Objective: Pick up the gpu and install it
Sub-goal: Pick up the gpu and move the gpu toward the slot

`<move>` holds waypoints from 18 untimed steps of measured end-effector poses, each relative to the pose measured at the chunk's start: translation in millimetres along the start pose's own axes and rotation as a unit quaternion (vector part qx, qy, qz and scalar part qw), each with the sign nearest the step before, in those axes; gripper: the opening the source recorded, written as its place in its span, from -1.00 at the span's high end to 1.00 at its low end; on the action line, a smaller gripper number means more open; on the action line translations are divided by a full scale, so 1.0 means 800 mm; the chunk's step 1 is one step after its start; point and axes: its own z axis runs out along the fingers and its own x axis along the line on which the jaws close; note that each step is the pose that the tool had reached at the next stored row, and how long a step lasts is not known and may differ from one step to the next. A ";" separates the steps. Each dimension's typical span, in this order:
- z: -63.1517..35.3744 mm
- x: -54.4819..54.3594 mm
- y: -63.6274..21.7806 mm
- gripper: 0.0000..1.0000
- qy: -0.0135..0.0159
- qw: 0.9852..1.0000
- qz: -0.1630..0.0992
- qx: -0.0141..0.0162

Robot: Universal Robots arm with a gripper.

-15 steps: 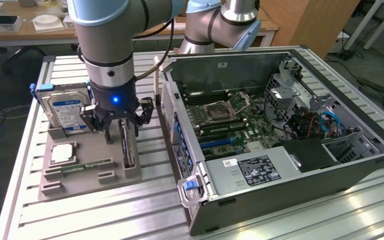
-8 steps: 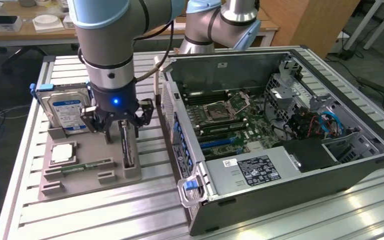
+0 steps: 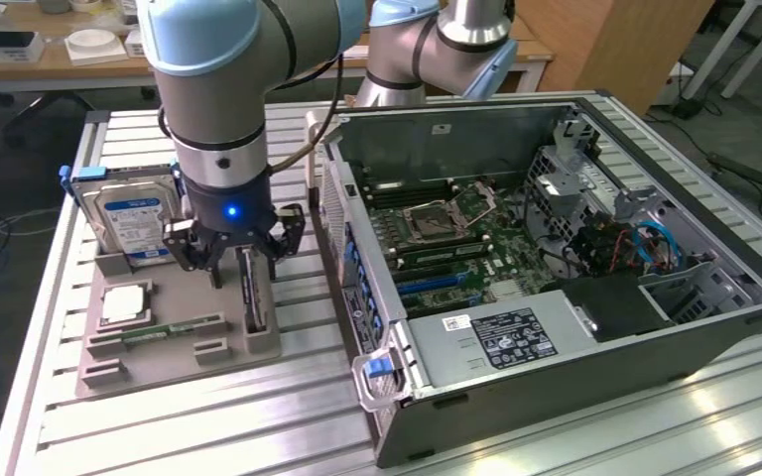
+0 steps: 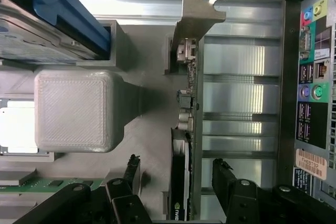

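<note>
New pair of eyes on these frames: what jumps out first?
First, the opened computer case on the exterior view's right, its green motherboard laid bare. Next, at the exterior view's left, the arm's gripper, a blue light glowing above it, fingers open on either side of the gpu, which stands on edge in the grey fixture tray. In the same tray the blue-labelled hard drive stands upright.

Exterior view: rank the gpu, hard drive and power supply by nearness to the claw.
1. gpu, standing on edge, straddled by the open claw.
2. hard drive, on the exterior view's left.
3. power supply, inside the case, on the exterior view's right.
</note>
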 end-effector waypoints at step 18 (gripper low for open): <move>0.001 0.000 0.000 0.20 0.000 1.000 0.000 0.000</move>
